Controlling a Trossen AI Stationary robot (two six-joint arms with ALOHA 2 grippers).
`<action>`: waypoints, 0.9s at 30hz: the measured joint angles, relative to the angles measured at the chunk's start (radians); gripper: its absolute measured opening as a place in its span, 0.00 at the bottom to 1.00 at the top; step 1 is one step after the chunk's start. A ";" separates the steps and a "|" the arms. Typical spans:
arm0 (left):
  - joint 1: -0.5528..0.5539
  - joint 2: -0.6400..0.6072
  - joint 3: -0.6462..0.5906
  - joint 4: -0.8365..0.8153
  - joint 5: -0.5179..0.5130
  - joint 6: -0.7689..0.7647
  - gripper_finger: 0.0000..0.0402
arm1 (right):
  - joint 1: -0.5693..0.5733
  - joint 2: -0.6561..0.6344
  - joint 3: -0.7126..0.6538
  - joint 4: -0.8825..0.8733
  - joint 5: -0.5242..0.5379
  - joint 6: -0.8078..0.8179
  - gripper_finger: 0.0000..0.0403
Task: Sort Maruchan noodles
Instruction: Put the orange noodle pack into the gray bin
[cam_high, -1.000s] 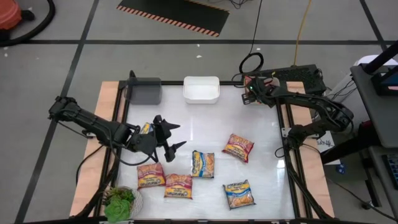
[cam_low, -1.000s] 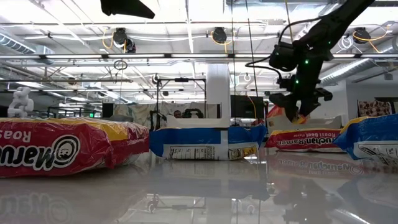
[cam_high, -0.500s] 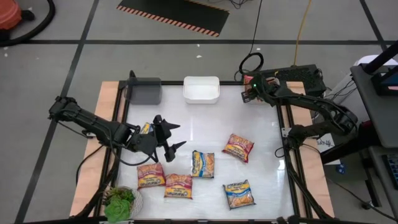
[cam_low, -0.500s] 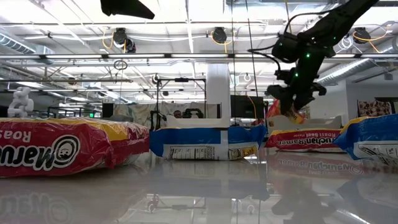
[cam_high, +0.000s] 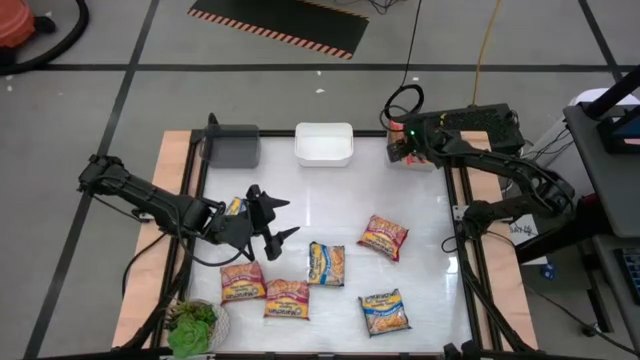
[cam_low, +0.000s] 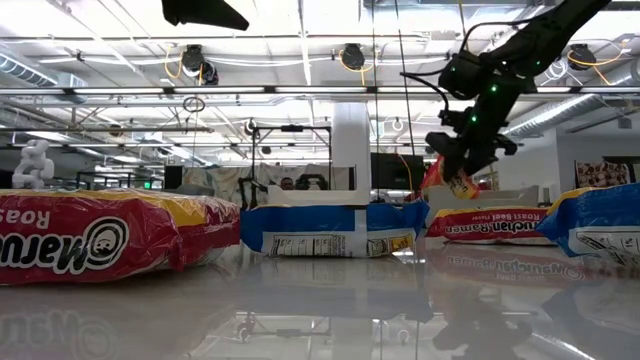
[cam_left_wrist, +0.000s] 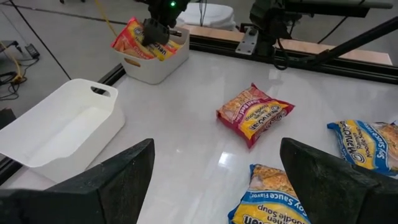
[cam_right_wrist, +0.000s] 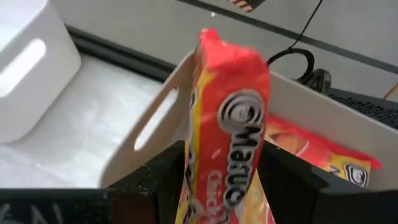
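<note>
A: Right end effector (cam_high: 403, 150) has swung over to the far right corner of the counter (cam_high: 330, 200), and it is clamped on a red packet (cam_right_wrist: 230, 137), which it holds on end above the small white bin (cam_left_wrist: 152, 62).

B: A second ago it hung lower and closer in, so this is the carry arriving. In the right wrist view another red-and-yellow packet (cam_right_wrist: 317, 152) already lies inside that bin.

A: So reds go there, I'd judge. The drop is the step left: open the fingers while the packet is over the rim.

B: The risk is that it catches the bin's wall and tips out.

A: Left end effector (cam_high: 270, 222) hovers spread wide over the counter's left side, gripping nothing, unmoved over the last second.

B: Loose packets left on the counter: a red one mid-right (cam_high: 384, 236), a blue-and-yellow one at centre (cam_high: 326, 263), another blue one nearer the front (cam_high: 385, 312), plus two reds front left (cam_high: 243, 281) (cam_high: 287, 298). The larger white bin (cam_high: 323, 143) and the grey bin (cam_high: 231, 145) wait at the back.
</note>
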 joint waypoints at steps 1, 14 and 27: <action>0.000 0.000 0.000 0.000 0.000 0.000 0.87 | -0.001 0.004 0.000 0.011 -0.002 -0.004 0.45; 0.000 0.000 0.000 -0.006 0.000 0.013 0.87 | 0.000 0.026 0.000 0.059 -0.027 -0.026 0.24; 0.000 0.000 0.000 -0.033 0.000 0.012 0.87 | 0.120 -0.069 -0.002 0.094 0.212 0.036 0.26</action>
